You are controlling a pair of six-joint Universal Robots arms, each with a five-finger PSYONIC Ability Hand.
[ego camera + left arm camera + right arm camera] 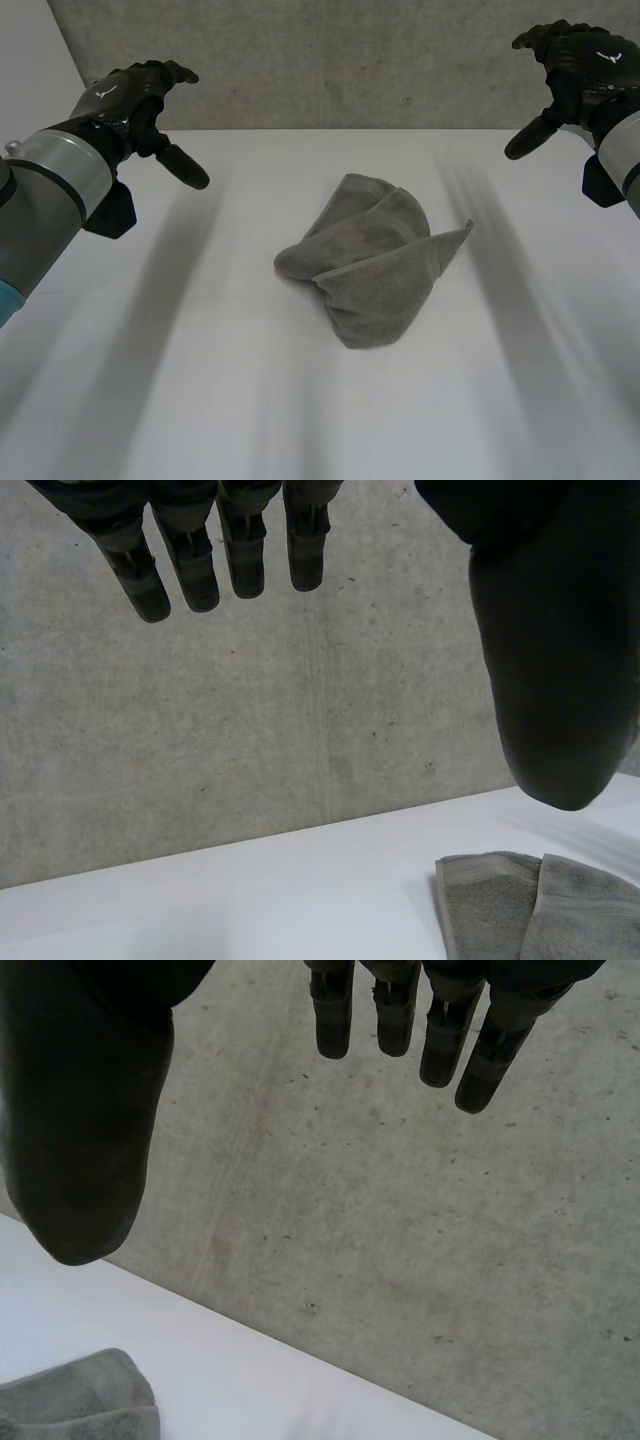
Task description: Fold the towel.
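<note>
A grey towel [372, 262] lies crumpled in a loose heap at the middle of the white table [200, 380], one corner sticking out toward the right. My left hand [135, 95] hovers high over the table's far left, open, its fingers [190, 560] straight and the thumb apart, holding nothing. My right hand [575, 65] hovers high at the far right, open and empty as well, with its fingers [400, 1015] spread from the thumb. Both hands are well apart from the towel. An edge of the towel [535, 905] lies to the right of the left thumb, and a rounded end of the towel [75, 1400] lies to the left of the right thumb.
A grey concrete wall [340, 60] stands behind the table's far edge. Bare white tabletop surrounds the towel on all sides.
</note>
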